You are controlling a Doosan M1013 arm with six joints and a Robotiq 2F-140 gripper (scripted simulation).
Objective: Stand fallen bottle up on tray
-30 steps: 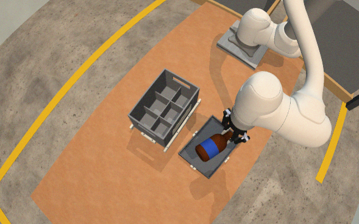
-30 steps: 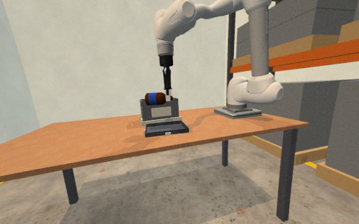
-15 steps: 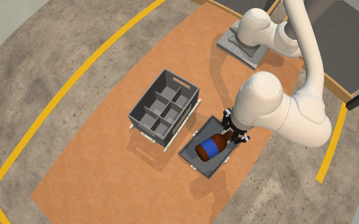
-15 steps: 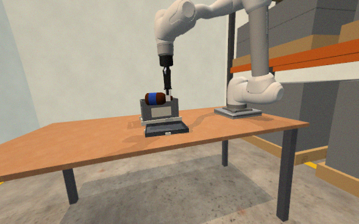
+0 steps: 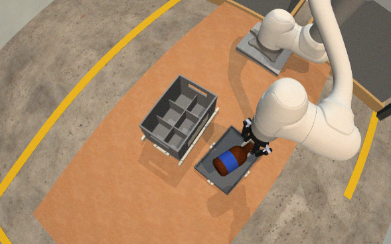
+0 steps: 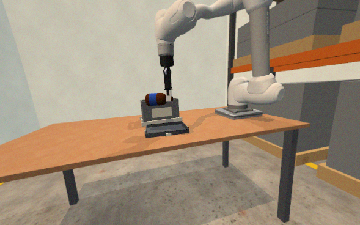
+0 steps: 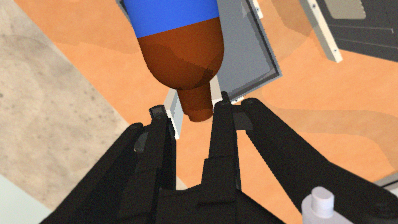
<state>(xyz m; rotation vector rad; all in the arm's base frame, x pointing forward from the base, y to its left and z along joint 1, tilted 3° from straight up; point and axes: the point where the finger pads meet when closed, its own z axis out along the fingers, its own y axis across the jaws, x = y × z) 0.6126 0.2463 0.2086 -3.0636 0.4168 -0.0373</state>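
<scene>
The brown bottle (image 5: 228,161) (image 6: 153,99) (image 7: 180,55) with a blue label hangs in the air above the tray, lying nearly level, its base pointing away from the gripper. My gripper (image 5: 249,146) (image 6: 168,97) (image 7: 196,92) points down and is shut on the bottle's neck, with one pad on each side. The tray (image 5: 232,136) (image 6: 167,126) (image 7: 246,62) lies flat on the table below, with a visible gap under the bottle in the exterior view. The grey crate (image 5: 190,140) (image 6: 145,112) (image 7: 370,37) stands upright beside the tray.
The crate has several compartments, and those in view look empty. Light strips (image 5: 198,136) (image 6: 162,121) (image 7: 324,32) run along the crate's tray side. The arm's base plate (image 5: 278,64) (image 6: 238,114) is on the table, beyond the crate and tray. Shelving with grey boxes stands behind the arm.
</scene>
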